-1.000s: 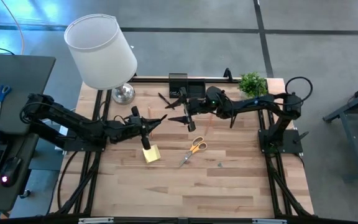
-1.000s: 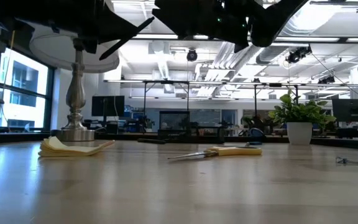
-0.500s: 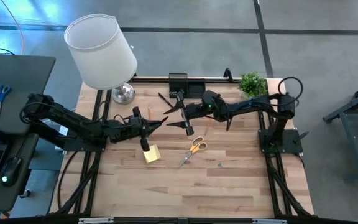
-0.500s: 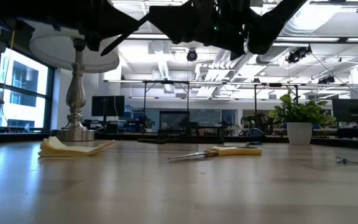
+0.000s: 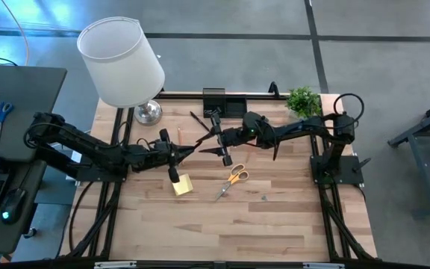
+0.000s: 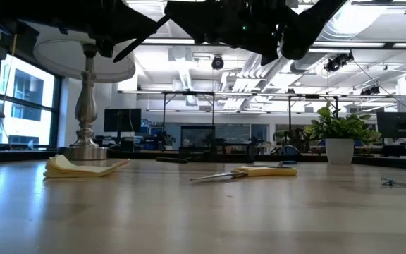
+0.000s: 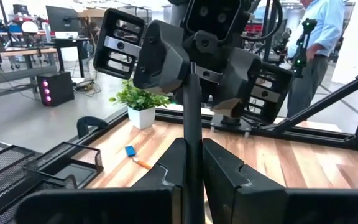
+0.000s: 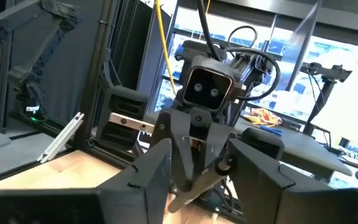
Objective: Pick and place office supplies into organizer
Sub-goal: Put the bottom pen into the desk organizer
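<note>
my left jaws hold a black pen (image 7: 191,106) upright, nearly closed on it, above the middle of the surface (image 5: 290,224). my right jaws face them, partly open and empty. the organizer (image 5: 224,101) sits at 12 o'clock; i can't tell what is in it. the orange scissors (image 5: 234,177) and sticky pad (image 5: 181,184) lie near 6 o'clock of my jaws, another pen (image 5: 198,118) towards 12, a clip (image 5: 263,197) towards 5. i judge most of the job remains.

Bare tabletop (image 5: 237,224) (front), lamp (image 5: 123,63) rear-left.
</note>
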`<state>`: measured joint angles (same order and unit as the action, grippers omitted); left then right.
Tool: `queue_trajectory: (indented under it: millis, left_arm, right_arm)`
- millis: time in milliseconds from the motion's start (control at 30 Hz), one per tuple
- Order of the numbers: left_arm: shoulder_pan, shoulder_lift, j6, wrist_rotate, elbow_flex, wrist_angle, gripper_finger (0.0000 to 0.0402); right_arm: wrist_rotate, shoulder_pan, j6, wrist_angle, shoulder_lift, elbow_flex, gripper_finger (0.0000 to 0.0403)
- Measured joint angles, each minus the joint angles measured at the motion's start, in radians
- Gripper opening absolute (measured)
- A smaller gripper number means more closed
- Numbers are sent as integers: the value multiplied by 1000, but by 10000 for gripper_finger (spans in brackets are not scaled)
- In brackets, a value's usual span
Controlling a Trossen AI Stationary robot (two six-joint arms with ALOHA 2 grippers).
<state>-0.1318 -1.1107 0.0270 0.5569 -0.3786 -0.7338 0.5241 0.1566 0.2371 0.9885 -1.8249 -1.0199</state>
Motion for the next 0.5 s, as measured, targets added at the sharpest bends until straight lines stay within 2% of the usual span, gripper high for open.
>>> queue_trajectory:
  millis: [200, 500]
  left_arm:
    - [0, 0, 0, -3, 0, 0, 21]
    - [1, 0, -1, -12, 0, 15, 21]
  right_arm:
    - [0, 0, -19, 26, -43, -15, 129]
    - [35, 0, -53, 22, -92, -65, 128]
